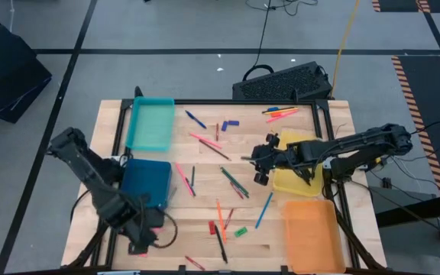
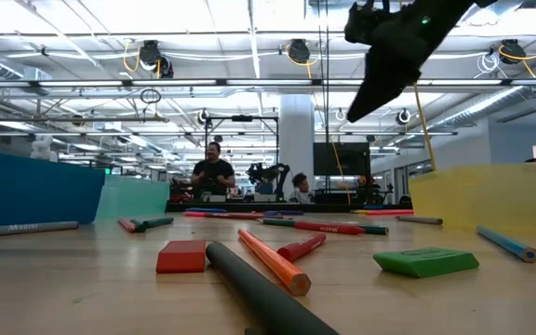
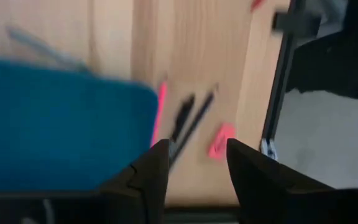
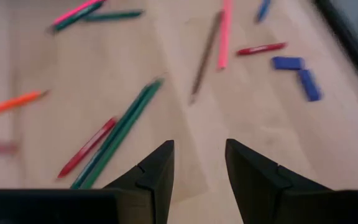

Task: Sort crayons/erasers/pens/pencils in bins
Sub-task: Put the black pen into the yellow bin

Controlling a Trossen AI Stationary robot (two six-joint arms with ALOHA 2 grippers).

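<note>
Green pencils (image 4: 120,134) lie just ahead of right gripper (image 4: 199,163), jaws released, empty.

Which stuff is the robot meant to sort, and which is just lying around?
For the job:
- teal bin, dark blue bin, yellow bin, orange bin
- green eraser, red eraser
- orange stick, pink stick

Just lying about:
- black case
- floor cables

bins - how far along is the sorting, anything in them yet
Done: nothing visibly sorted; the teal bin and orange bin look empty. In hand: nothing. The right gripper is open above loose sticks mid-table, and the left gripper is open by the dark blue bin. Left: nearly everything, including the green eraser and blue erasers.
</note>
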